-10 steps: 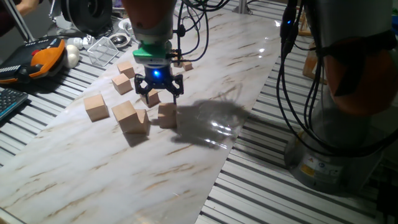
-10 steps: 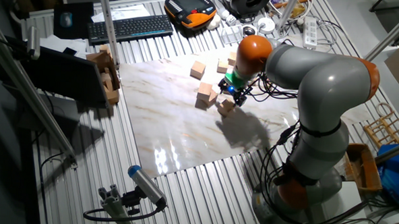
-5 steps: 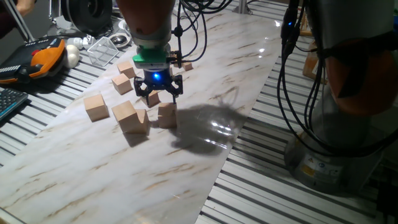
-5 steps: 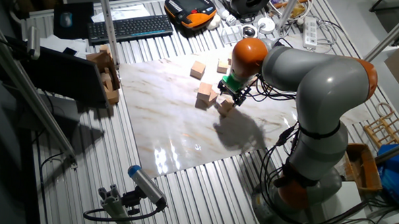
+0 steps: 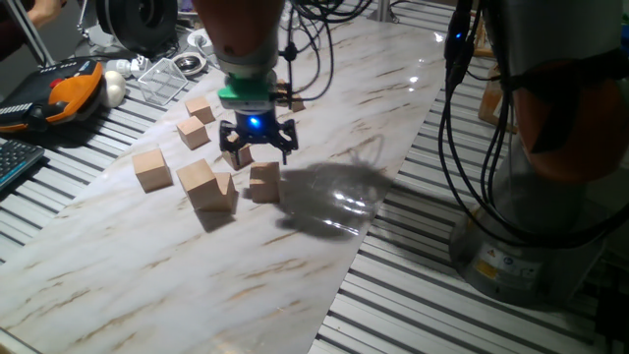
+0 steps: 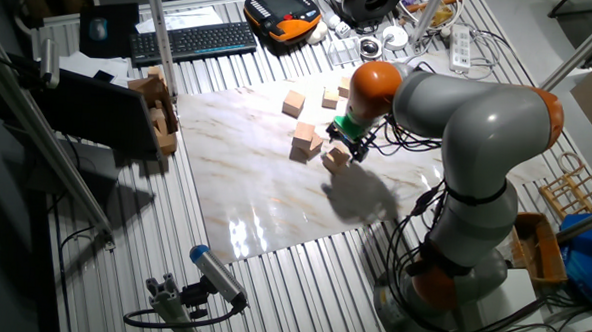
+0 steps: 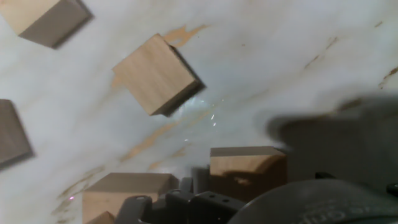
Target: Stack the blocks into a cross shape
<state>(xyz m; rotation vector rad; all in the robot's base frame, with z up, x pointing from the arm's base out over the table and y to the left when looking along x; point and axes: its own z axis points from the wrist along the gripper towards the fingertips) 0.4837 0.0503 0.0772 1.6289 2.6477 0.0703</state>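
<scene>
Over the marble table [image 5: 324,88] hangs my claw [image 5: 257,144], its blue light glowing, fingers spread and holding nothing, just above the block cluster. Progress check: one block already rests on another, as far as I can judge. Every block I can see but one sits flat on the table, no cross in sight. Nearest to me is one tan block [image 5: 263,182] right under my fingers, and beside it, almost touching, a bigger-looking block [image 5: 207,185] toward the front. Another block [image 5: 151,168] sits apart to the left of that one, and two more cubes [image 5: 195,132] lie farther back near the table's far edge, one of them partly behind my claw. From the other fixed view the same scatter shows: blocks [image 6: 306,138] loose around my claw [image 6: 349,136], one on top of another. Down the hand view I see a tilted block [image 7: 158,74] on the marble ahead, a block [image 7: 247,163] close under the fingers, and another [image 7: 127,190] beside it at the bottom edge. So most of the build is left: more pieces to set crosswise. Against half a second ago, my claw has slid slightly right and sits a touch lower over the nearest block, while the blocks themselves have not budged. A second ago I was also a bit further left, so I am drifting sideways, open all the while.
</scene>
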